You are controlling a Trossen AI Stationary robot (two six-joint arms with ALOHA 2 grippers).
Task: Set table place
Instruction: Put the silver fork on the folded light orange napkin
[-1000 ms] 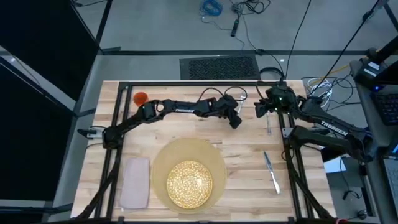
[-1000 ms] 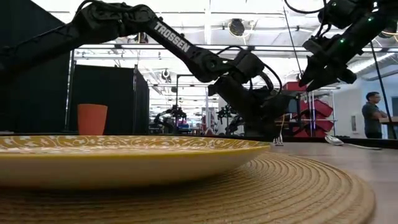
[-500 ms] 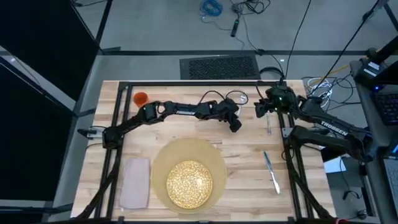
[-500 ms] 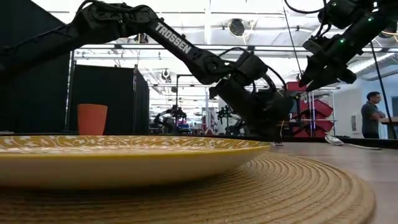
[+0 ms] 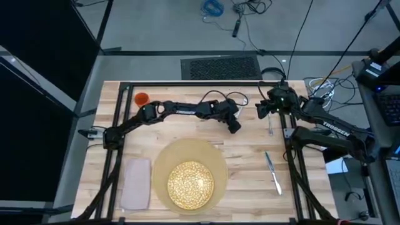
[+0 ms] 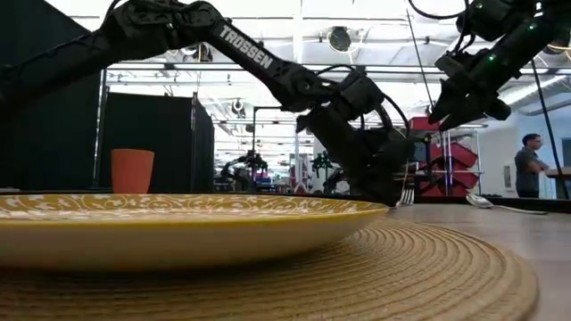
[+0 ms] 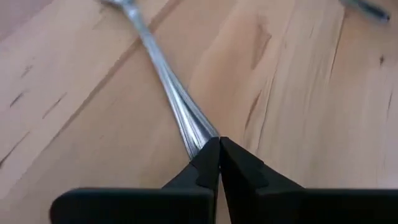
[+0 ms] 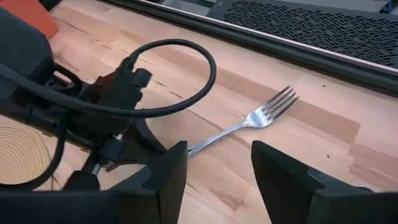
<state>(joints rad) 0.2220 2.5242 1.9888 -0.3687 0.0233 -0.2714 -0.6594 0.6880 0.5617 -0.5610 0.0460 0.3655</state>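
A steel fork (image 8: 261, 116) lies out over the pale wooden table (image 5: 250, 156) behind the tan mat (image 5: 161, 161). My left gripper (image 5: 234, 125) (image 7: 217, 142) is shut on its handle. The gold-speckled plate (image 5: 190, 184) sits on the mat, with the pinkish-grey napkin (image 5: 136, 182) flat on the table to its left. The orange cup (image 5: 141, 99) stands upright at the far left. My right gripper (image 8: 214, 180) (image 5: 261, 109) hangs open above the far right of the table, holding nothing. My left gripper pinches the end of the fork's handle (image 7: 202, 132) between its two fingertips. The fingers slant down from the table's left and lie roughly along the handle. The fork reaches out past the fingertips, tines (image 8: 281, 101) toward the far edge. I cannot tell whether the tines touch the table.
A knife (image 5: 273, 174) lies on the table to the right of the mat, and another steel piece (image 5: 270, 127) lies near the right rail. The black rail frame (image 5: 187, 84) runs along the table's far edge. A person (image 6: 533, 165) stands in the room beyond.
My left arm has risen a little and its gripper has drawn slightly toward the table's left, staying shut on the fork. In the low view the fork's tines now stand higher than before.
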